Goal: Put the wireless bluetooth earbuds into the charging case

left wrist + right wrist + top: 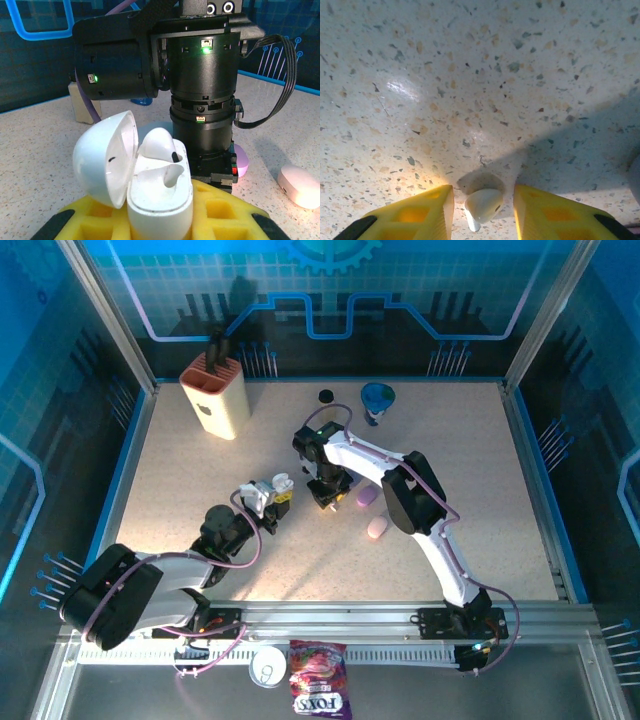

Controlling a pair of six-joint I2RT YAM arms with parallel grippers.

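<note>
**A:** Status on the earbuds?

**B:** Half done at best. The left gripper (160, 221) is clamped on the white charging case (161, 202), bottom centre of the left wrist view. Its lid (106, 159) is flipped open to the left. One white earbud (156, 145) looks seated, and the slot beside it looks empty.

**A:** The other bud?

**B:** The second earbud (484, 204) is lying on the speckled table (470, 75), bottom centre of the right wrist view. The right gripper (483, 199) points down over it with yellow fingers (427, 210) on either side. The jaws are narrow with a sliver of gap each side, so there's no grip and no lift yet.

**A:** Far from the case?

**B:** No. In the overhead view both grippers sit mid-frame, with the case just left of the right one.

**A:** What's left?

**B:** My read: pinch the bud, lift it, carry it left, and drop it stem-first into the free slot. It's tiny and round, so it could squirt out of the pinch.

**A:** Anything else on the table?

**B:** A purple case (367, 496) and a pink case (377, 529), both closed, sit just right of the right gripper. I can't tell whether they need filling.
</note>
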